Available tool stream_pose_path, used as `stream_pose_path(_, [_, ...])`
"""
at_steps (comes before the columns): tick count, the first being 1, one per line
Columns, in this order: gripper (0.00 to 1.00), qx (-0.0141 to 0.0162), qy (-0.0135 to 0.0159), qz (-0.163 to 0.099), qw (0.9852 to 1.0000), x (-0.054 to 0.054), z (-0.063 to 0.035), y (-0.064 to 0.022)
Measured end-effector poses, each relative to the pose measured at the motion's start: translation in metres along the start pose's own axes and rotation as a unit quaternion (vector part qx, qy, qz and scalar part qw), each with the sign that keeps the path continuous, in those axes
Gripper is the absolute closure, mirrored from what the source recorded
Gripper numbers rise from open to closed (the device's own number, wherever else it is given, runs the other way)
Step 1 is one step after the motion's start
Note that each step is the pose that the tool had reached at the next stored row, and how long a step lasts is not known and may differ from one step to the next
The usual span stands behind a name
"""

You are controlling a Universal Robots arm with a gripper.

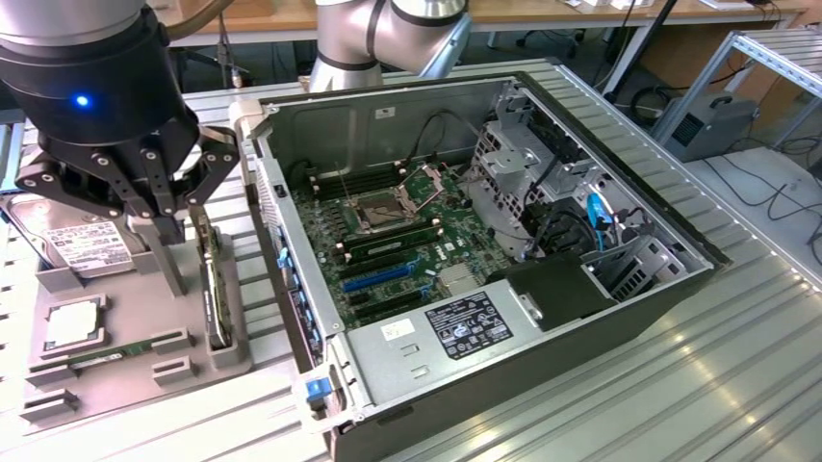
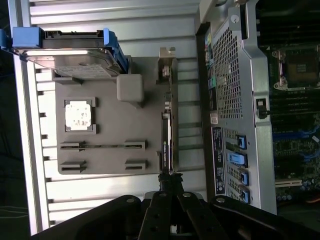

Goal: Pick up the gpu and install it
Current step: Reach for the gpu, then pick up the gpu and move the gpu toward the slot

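Bright light, glare on table (image 1: pixel 719 371)

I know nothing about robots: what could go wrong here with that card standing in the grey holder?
1. The tool is shut at one end of the thin gpu, which stands on edge in its holder; gripped off-centre, it might tilt or jam if lifted.
2. The case wall rises close beside the holder, so the gpu could knock it on the way in.
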State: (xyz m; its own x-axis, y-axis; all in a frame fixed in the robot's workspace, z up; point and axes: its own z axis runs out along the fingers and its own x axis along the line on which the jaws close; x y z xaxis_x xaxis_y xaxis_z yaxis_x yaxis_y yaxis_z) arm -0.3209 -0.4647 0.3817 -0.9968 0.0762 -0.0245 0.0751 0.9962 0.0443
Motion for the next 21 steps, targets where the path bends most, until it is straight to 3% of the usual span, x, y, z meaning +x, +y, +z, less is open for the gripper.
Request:
stream_pose_path(15, [0.89, 0.0, 0.0, 0.0, 1.0, 0.0, 0.0, -0.0004])
stream_pose_path(21, [0.52, 0.0, 0.0, 0.0, 1.0, 0.0, 0.0, -0.0004])
